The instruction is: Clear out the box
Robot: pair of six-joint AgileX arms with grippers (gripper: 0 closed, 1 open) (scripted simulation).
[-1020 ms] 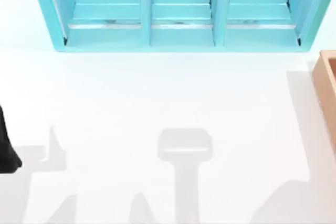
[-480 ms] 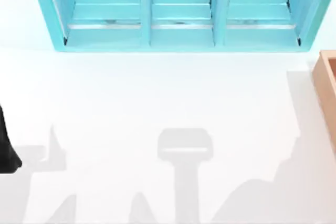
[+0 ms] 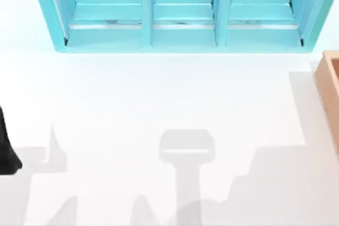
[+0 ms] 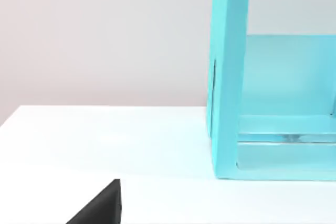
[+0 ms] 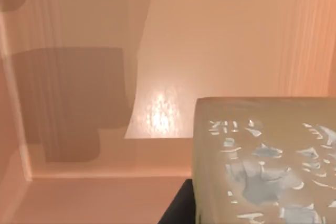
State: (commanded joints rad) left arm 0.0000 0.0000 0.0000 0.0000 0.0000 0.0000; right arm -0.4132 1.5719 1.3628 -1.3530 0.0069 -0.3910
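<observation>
Close up, right wrist view: pale cream block with a blue-white printed face [image 5: 262, 161] against the large light-brown wooden box [image 5: 210, 40] interior — finger state cannot tell. Risk: block snagging a thick wall. Box at table's right edge; turquoise shelf unit [image 3: 180, 14] beyond.

The left arm [image 3: 6, 149] presents as a matte black, tapering body. A black angular part [image 4: 100, 205] of its gripper has flat, unmarked faces.

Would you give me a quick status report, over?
Left arm parked at table's left edge. Right wrist camera inside box, close on pale printed carton. Nothing obstructing.
</observation>
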